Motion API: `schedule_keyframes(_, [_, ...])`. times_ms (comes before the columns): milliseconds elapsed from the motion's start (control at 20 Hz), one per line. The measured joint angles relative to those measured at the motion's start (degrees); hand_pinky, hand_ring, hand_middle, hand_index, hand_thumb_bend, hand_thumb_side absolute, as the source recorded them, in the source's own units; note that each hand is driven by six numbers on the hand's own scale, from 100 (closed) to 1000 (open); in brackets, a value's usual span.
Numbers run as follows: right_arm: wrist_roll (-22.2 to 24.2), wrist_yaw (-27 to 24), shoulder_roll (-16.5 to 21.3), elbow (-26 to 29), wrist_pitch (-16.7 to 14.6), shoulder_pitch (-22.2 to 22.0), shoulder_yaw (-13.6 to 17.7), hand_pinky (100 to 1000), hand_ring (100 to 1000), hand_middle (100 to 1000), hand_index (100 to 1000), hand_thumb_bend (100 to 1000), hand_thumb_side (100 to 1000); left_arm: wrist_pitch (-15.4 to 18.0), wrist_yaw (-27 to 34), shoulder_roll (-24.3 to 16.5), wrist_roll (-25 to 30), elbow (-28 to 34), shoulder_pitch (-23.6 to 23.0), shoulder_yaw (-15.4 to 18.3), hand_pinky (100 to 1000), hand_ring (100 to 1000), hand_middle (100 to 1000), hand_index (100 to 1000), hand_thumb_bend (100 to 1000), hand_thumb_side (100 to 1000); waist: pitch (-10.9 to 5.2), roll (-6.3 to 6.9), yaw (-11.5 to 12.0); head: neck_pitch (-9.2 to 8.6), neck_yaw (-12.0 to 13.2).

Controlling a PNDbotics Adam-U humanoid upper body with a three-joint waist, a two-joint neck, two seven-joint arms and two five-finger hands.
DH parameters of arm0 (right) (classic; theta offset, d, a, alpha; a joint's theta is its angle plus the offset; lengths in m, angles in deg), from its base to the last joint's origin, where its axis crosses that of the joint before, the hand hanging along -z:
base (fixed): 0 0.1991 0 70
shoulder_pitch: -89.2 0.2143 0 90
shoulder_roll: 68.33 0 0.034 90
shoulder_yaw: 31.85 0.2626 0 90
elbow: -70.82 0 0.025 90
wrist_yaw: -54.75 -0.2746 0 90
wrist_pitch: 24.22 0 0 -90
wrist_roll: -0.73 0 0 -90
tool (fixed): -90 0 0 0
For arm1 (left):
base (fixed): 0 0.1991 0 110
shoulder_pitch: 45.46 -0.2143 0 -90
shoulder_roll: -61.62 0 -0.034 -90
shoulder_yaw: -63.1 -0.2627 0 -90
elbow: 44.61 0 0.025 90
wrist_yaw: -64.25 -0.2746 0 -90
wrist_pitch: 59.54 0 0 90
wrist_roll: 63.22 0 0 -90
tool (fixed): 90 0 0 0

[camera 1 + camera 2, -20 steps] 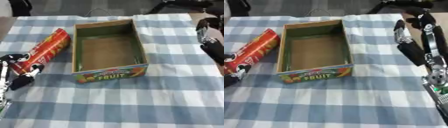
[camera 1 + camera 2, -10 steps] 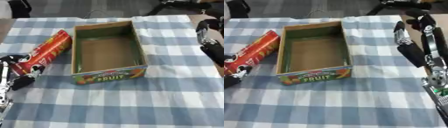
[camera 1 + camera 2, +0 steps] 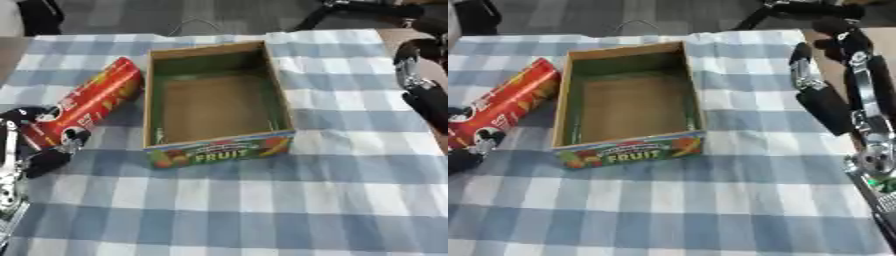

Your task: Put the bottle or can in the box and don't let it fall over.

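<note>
The table (image 3: 289, 210) before me is covered with a blue and white checked cloth. In its middle stands the cardboard box (image 3: 216, 104), open at the top, green on the inner walls and brown on the floor. Its near wall carries a coloured fruit picture and the word FRUIT. The box has nothing in it.

Just beside the box, on its left, lies the red can (image 3: 83, 109). It is a long tube on its side, not upright, running from the far right to the near left. Its body is red with yellow and white markings, which I cannot read. There are black and white round shapes near its lower end.

My left hand (image 3: 44, 150) is at this lower end of the can. Dark fingers seem to curl round the tube from both sides, so I think it is closed on the can, but the view is poor there.

My right hand (image 3: 820, 95) is at the right edge of the table, well apart from the box. Its fingers are stretched out and hold nothing. Behind it my silver and black right forearm (image 3: 868, 125) comes toward the camera.
</note>
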Motion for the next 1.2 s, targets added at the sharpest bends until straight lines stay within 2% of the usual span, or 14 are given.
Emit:
schedule_keyframes(250, [0.0,0.0,0.0,-0.3,0.0,0.0,0.0,863,835,905,867,100,689,0.2,0.0,0.0,-0.2,-0.3,0.2,0.0,364,268,412,671,541,207,0.00,0.00,0.0,0.00,0.0])
schedule_keyframes(450, [0.0,0.0,0.0,-0.3,0.0,0.0,0.0,863,833,903,866,100,688,0.4,0.1,0.0,0.0,-0.4,0.2,0.0,341,249,394,651,464,116,0.00,0.00,0.0,0.00,0.0])
schedule_keyframes(600, [0.0,0.0,0.0,-0.3,0.0,0.0,0.0,862,832,901,864,100,686,0.6,0.3,0.0,0.2,-0.4,0.3,0.0,314,222,367,610,316,100,0.00,0.00,0.0,0.00,0.0])
schedule_keyframes(700, [0.0,0.0,0.0,-0.3,0.0,0.0,0.1,862,832,901,864,100,686,0.6,0.5,0.0,0.2,-0.4,0.3,0.0,314,222,367,610,316,100,0.00,0.00,0.0,0.00,0.0])
schedule_keyframes(750, [0.0,0.0,0.0,-0.3,0.0,0.0,0.1,862,830,900,863,100,686,0.7,0.7,0.0,0.2,-0.4,0.3,0.0,286,193,340,555,157,100,0.00,0.00,0.0,0.00,0.0])
schedule_keyframes(800, [0.0,0.0,0.0,-0.3,0.0,0.0,0.1,862,829,899,863,100,686,0.7,0.8,0.0,0.3,-0.4,0.3,0.0,270,177,325,524,102,100,0.00,0.00,0.0,0.00,0.0])
schedule_keyframes(1000, [-0.1,0.0,0.0,-0.3,0.0,0.0,0.2,862,827,896,862,100,685,0.9,1.7,0.0,-0.3,-0.4,0.3,0.0,215,116,264,411,100,100,0.00,0.00,0.0,0.01,-0.1])
schedule_keyframes(1200, [-0.1,0.0,0.0,-0.3,-0.1,0.0,0.2,862,825,894,862,100,685,1.1,3.0,0.0,-1.8,-0.3,0.3,0.0,170,100,221,355,100,100,0.00,0.00,-0.1,0.01,-0.2])
